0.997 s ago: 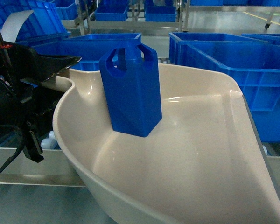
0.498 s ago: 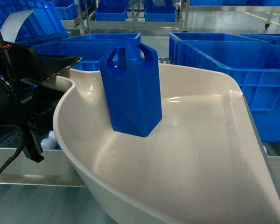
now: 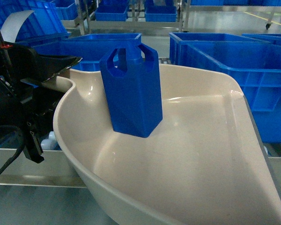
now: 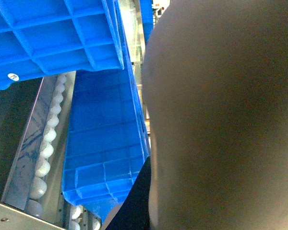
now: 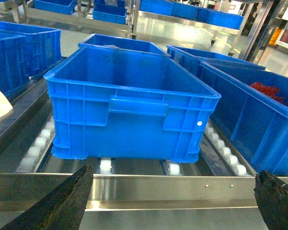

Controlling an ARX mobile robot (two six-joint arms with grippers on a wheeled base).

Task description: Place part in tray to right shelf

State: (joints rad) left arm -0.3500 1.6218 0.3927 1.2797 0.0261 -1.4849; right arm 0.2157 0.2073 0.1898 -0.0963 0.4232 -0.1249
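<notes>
You will find no legible text, brand or number here; small white round stickers on a blue crate [image 5: 132, 106] and on another crate's underside [image 4: 48, 43] cannot be read.

Small dark-red pieces [image 5: 269, 90] lie heaped at the far right. A glossy grey floor [image 3: 215, 21] bears a yellow painted line [image 3: 261, 17]; small blue plastic bins [image 3: 111, 12] sit on distant racks.

From the left wrist I get little — the tray [image 4: 221, 120] blurs over most of it, hiding my left end effector — and the head view crops the tray's near rim.
</notes>
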